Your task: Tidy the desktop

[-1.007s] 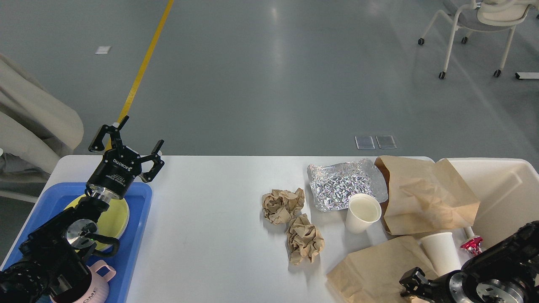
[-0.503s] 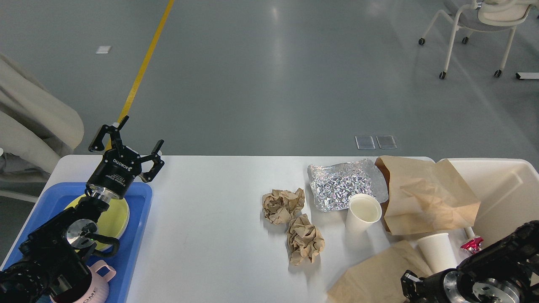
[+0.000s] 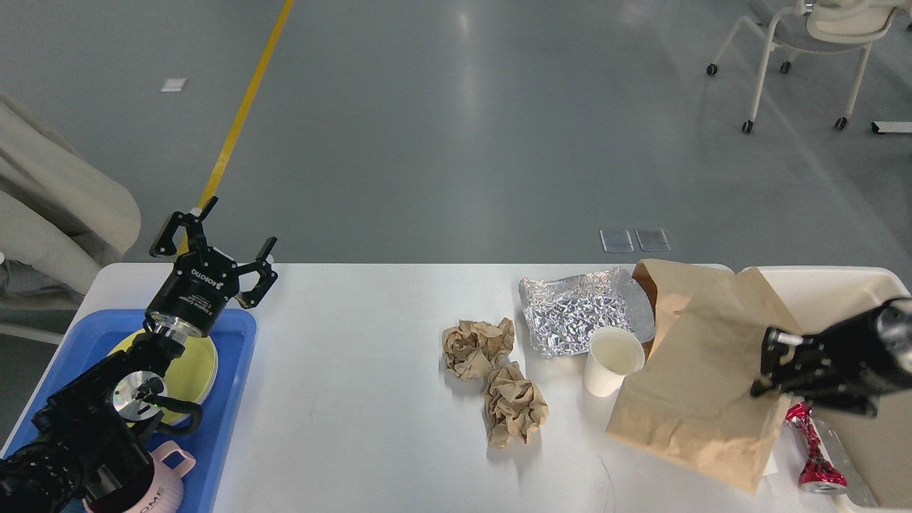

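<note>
My left end effector [image 3: 214, 246] is hanging over the desk's far left corner with its fingers spread apart and nothing between them. My right end effector [image 3: 766, 363] is reaching in from the right edge, pressed against the side of a brown paper bag [image 3: 702, 385]; its fingers are gripping the bag and lifting it. The desk [image 3: 356, 399] itself is filling the lower half of my view, white and smooth, with grey floor [image 3: 456, 142] stretching beyond its far edge, a yellow line [image 3: 246, 107] running across that floor, and a wheeled chair [image 3: 798, 50] standing in the far right of the room. At the left edge a blue tray [image 3: 231, 399] is carrying a yellow plate [image 3: 196, 363] and a pink cup [image 3: 167, 481]. Toward the middle, two crumpled paper balls [image 3: 477, 347] are lying side by side, a sheet of foil [image 3: 573, 310] is lying near the far edge, and a white paper cup [image 3: 611, 360] is standing between the foil and the bag. A cream bin [image 3: 819, 292] is sitting at the right edge, with a crushed red can [image 3: 812, 456] lying near the near right corner.
</note>
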Controlling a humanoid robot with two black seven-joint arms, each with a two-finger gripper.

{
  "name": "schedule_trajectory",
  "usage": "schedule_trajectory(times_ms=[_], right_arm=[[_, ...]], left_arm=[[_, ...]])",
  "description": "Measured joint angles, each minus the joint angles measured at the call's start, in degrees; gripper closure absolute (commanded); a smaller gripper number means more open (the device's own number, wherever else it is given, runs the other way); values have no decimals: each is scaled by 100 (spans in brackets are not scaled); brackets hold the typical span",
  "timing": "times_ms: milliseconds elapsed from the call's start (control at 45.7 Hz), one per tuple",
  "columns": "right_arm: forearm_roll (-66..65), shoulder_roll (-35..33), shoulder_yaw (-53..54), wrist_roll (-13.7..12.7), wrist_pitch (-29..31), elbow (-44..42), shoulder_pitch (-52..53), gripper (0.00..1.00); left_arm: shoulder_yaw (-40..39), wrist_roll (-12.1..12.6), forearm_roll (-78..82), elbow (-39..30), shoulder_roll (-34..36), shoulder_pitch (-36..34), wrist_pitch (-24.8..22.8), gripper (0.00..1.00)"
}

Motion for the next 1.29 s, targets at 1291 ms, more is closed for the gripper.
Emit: schedule_trajectory(times_ms=[1291], right_arm=[[-1329,937,2364,272,-3695,-7913,-9260,96]], left_arm=[[-3,-5,-6,1,0,11,0,0]])
